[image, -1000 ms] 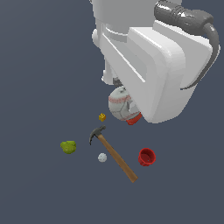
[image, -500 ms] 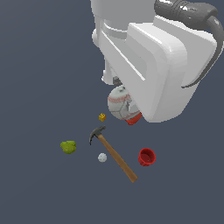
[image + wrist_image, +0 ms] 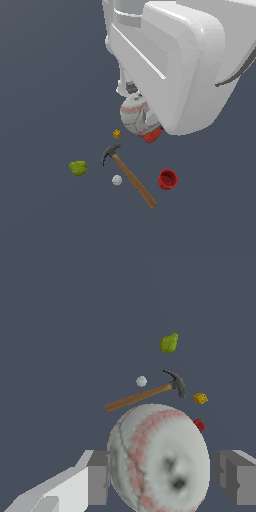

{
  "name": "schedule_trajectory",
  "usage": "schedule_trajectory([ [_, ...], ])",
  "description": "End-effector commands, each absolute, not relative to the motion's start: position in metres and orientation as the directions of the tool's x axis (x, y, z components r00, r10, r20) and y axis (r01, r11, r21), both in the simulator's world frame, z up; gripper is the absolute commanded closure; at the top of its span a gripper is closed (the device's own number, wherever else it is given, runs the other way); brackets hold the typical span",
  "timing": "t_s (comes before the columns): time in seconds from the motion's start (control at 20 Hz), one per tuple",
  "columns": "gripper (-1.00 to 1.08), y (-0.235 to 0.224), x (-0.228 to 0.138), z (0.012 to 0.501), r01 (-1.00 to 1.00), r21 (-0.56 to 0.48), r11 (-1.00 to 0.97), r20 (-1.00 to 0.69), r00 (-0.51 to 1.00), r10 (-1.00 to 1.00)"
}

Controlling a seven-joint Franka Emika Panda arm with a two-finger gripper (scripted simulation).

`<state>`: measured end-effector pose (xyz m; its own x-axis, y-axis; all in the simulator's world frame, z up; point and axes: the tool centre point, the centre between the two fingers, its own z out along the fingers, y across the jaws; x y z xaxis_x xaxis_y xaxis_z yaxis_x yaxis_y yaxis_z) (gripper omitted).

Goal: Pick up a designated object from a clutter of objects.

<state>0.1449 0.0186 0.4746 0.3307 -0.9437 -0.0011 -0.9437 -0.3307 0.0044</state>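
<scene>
In the exterior view the white arm fills the upper right, and its bulk hides most of the gripper. The baseball (image 3: 134, 114) shows just under the arm's lower edge, a pale grey-white sphere crossed by curved red stitch lines, with its right side cut off by the arm. Directly beneath it a red shape (image 3: 151, 134) peeks out, probably part of the drill-like item, though too little shows to be sure. On the dark tabletop (image 3: 45, 75) lie the rest: a tiny yellow cube (image 3: 116, 133) just left of the ball, a hammer (image 3: 128, 175) with a dark head and wooden handle running down toward the view's right, a small white ball (image 3: 117, 180) beside the handle, a yellow-green lump (image 3: 78, 168) further left, and a red cup (image 3: 167, 179) right of the hammer's handle end.

In the wrist view the baseball (image 3: 159, 458) looms large between the two grey fingers (image 3: 97, 476) of the gripper (image 3: 162, 478). Its surface is mottled white and grey with a dark blotch, and a broad band of red stitching arcs over it. The jaws flank the ball; the left finger sits against it, while a narrow gap shows at the right one, so I cannot tell whether they are clamped on it. Beyond the ball lie the hammer (image 3: 145, 393), small white ball (image 3: 141, 381), yellow-green lump (image 3: 168, 343), yellow cube (image 3: 200, 398) and a sliver of the red shape (image 3: 199, 425).
</scene>
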Motion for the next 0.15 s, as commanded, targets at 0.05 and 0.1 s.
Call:
schedule_trajectory([
  [0.05, 1.08, 0.0181, 0.1454, 0.4778, -0.944, 0.002, -0.331, -0.001, 0.331, -0.944],
  [0.1, 1.08, 0.0181, 0.1455, 0.4779, -0.944, 0.002, -0.331, -0.001, 0.331, -0.944],
])
